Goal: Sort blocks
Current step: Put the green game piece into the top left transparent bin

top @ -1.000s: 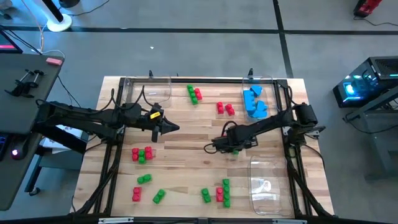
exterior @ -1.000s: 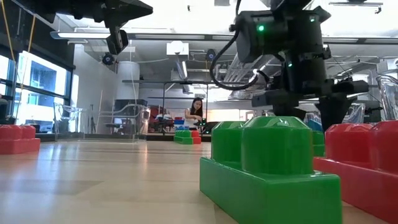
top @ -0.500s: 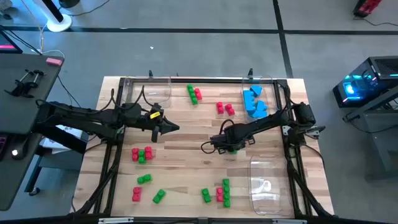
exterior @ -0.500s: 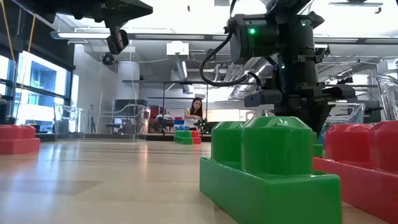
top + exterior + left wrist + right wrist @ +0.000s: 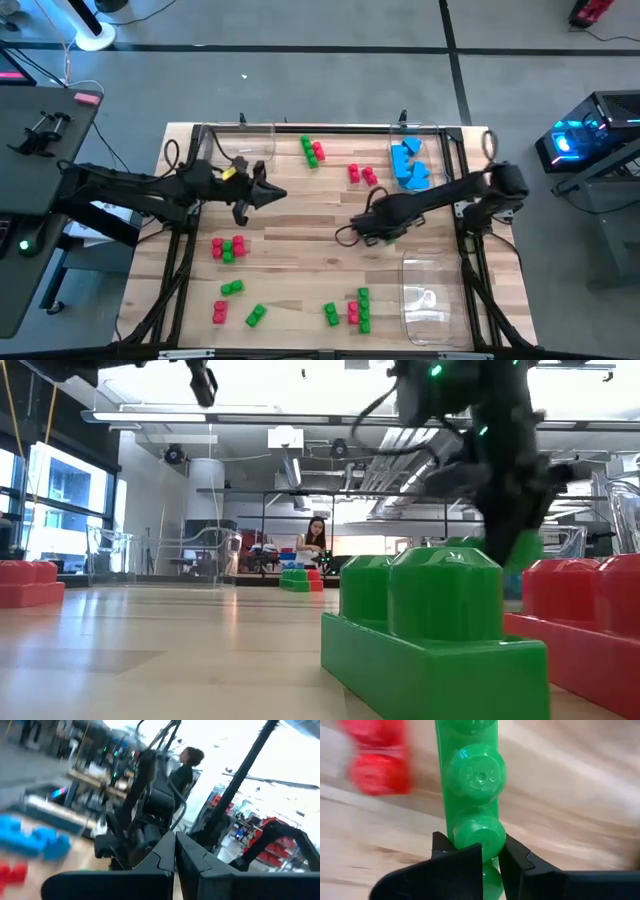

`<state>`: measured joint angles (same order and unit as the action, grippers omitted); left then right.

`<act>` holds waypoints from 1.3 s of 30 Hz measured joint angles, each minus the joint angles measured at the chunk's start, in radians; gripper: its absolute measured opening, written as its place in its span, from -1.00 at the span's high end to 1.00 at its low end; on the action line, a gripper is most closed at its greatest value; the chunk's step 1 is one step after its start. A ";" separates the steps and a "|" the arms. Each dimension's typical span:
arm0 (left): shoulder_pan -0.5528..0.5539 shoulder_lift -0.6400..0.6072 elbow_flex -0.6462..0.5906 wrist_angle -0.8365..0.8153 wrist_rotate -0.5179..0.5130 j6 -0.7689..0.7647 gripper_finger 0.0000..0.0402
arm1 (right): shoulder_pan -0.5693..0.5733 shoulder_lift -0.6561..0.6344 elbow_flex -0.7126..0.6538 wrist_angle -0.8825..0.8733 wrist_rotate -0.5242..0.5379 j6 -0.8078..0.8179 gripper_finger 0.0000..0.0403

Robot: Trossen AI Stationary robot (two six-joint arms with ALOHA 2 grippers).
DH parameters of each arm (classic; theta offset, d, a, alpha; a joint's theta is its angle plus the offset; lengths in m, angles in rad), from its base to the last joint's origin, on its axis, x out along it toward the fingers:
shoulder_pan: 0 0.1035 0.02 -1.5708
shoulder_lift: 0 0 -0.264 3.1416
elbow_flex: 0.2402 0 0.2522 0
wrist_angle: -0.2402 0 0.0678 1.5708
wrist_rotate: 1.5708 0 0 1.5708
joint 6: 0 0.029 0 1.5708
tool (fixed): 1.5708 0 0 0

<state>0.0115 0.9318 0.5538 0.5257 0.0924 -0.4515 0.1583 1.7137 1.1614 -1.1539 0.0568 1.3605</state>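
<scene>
Green block point(image 5: 472, 785), gripped, mid-frame right.
Right jaws point(image 5: 490, 857) clenched on it; left jaws point(image 5: 174, 852) clenched empty. We lift straight, avoiding red blocks point(image 5: 361, 174).

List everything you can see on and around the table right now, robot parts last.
table: one, light wood, under both arms
trays: three, clear; two along the high view's top edge, one at its lower right
blue blocks: a cluster, count unclear, in the top right tray
red blocks: several, scattered singly and in mixed groups with green
green blocks: several, scattered, mostly toward the high view's bottom edge
held green block: one, in the right gripper
people: at least two, in the room around the table
left gripper: shut, empty, above the table's left half
right gripper: shut on the held green block, mid-table
</scene>
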 joint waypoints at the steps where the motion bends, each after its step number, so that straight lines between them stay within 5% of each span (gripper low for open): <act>1: 0.005 0.000 0.016 -0.008 0.013 0.034 1.00 | 0.002 -0.030 -0.002 -0.030 0.009 0.002 0.98; 7: 0.021 -0.001 0.184 -0.294 0.055 0.293 0.98 | 0.023 -0.229 0.000 0.014 0.141 0.061 0.99; 15: 0.023 0.023 0.379 -0.644 -0.009 0.511 0.40 | 0.032 -0.325 0.001 0.640 0.337 -0.161 1.00; 24: 0.088 0.080 0.383 -0.566 -0.010 0.100 -0.41 | 0.032 -0.279 0.002 1.224 0.360 -0.568 1.00; 30: 0.075 0.152 0.384 -0.294 0.240 -0.044 -0.49 | 0.030 -0.277 0.002 1.347 0.278 -0.658 1.00; 39: 0.066 0.258 0.384 -0.187 0.174 -0.038 -0.49 | 0.035 -0.277 0.002 1.379 0.264 -0.663 1.00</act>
<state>0.0772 1.1896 0.9375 0.3387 0.2659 -0.4900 0.1928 1.4364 1.1633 0.2252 0.3210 0.6971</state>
